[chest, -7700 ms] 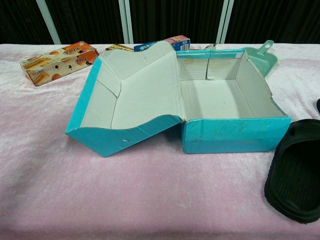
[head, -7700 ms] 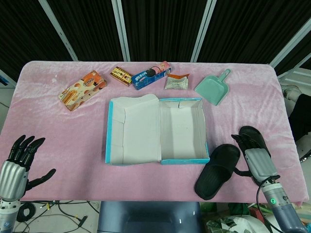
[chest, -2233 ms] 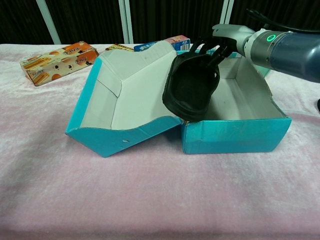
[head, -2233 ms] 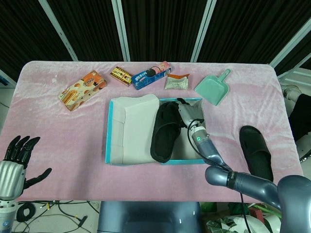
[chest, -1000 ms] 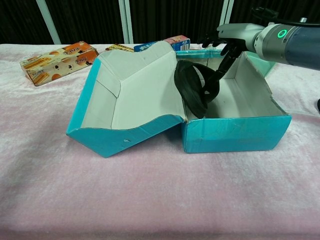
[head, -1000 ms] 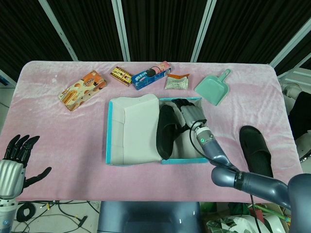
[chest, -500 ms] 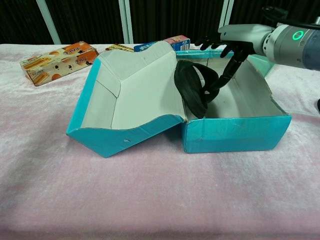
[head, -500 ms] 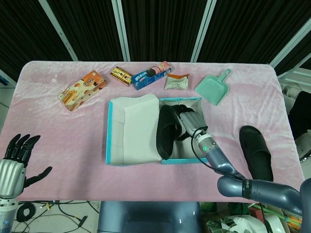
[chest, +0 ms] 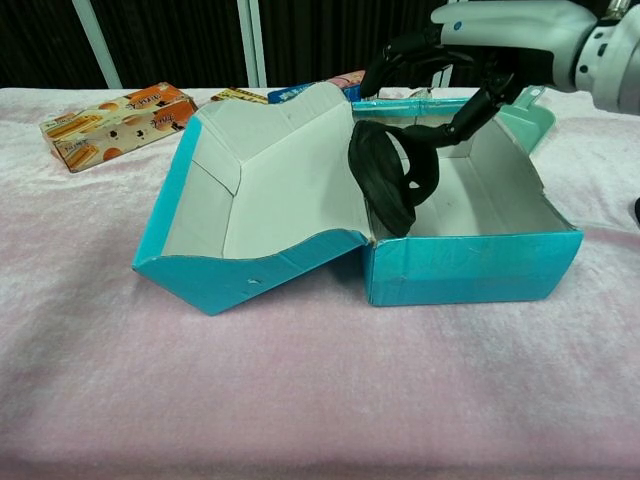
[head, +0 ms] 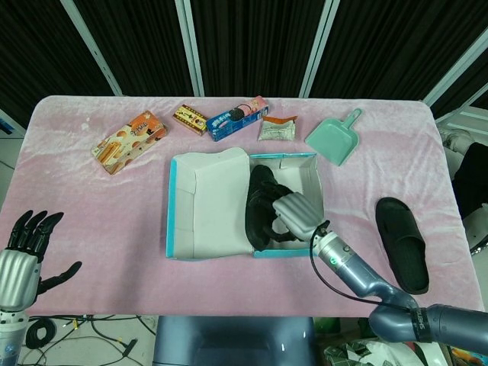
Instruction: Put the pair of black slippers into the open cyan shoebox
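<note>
The open cyan shoebox (head: 284, 157) (chest: 470, 265) lies mid-table with its lid (head: 210, 206) folded out to the left. One black slipper (head: 259, 206) (chest: 385, 185) stands on its edge inside, leaning against the box's left side. My right hand (head: 296, 214) (chest: 495, 25) hovers above the box with fingers spread; one fingertip reaches down close to the slipper's strap. The other black slipper (head: 402, 244) lies flat on the table to the right of the box. My left hand (head: 27, 244) hangs open off the table's front left corner, empty.
A teal dustpan (head: 333, 137) (chest: 530, 110) lies behind the box's right corner. An orange snack box (head: 130, 141) (chest: 115, 120) and several small packets (head: 236, 117) line the back of the pink cloth.
My right hand carried one slipper from the table's right into the box, set it on edge, and over the last second has lifted up off it. The left hand has barely moved.
</note>
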Available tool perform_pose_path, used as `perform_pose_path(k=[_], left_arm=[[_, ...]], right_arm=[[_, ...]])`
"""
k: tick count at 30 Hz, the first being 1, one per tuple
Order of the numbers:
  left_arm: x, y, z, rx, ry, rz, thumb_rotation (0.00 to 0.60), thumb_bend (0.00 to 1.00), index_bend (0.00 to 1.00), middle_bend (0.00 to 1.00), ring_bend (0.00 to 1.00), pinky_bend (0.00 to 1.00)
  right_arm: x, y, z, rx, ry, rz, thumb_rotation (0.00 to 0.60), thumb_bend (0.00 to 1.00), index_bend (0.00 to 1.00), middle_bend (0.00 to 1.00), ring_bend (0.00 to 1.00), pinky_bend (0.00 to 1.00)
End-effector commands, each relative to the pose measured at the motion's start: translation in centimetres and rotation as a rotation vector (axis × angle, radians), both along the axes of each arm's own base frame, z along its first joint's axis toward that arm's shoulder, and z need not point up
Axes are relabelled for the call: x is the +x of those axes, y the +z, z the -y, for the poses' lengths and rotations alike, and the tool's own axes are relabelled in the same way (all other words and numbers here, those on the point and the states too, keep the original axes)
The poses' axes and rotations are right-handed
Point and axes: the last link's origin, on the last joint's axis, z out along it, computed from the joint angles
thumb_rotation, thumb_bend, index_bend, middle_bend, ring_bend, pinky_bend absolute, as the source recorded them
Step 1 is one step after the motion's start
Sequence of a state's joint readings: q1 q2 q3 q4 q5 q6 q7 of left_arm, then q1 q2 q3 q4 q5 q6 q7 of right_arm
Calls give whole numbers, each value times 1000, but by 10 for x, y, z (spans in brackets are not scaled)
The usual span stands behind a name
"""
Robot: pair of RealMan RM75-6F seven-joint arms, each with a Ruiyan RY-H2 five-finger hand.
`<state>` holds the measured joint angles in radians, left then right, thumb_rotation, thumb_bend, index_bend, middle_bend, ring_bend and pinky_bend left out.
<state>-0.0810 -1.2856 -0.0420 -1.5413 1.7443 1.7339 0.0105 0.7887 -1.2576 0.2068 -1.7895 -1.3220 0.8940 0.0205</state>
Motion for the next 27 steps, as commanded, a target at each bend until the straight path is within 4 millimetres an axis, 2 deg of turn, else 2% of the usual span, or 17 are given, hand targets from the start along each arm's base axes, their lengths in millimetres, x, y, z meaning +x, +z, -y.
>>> perform_pose_path(k=[1,5,11,27], left_arm=[[1,0,0,-1,-4,-1,600,0,90,168,89,76],[2,0,0,-3,-3,-1,600,0,90,168,88,76],[-2,1,2,-1,7,3,600,0,90,167,89,76],[-1,0,1,-5,3,3,600,0,89,167,88,76]], right_arm=[[-4,-3,-28,47,60,-6,600,368,288,189,0,125],[0,-12,-33,65,80,-30,600,367,288,190,0,125],[-4,-26,-32,74,71,-77,600,367,288,190,0,125],[-17,-31,-32,35,66,-141,600,367,288,201,0,125]])
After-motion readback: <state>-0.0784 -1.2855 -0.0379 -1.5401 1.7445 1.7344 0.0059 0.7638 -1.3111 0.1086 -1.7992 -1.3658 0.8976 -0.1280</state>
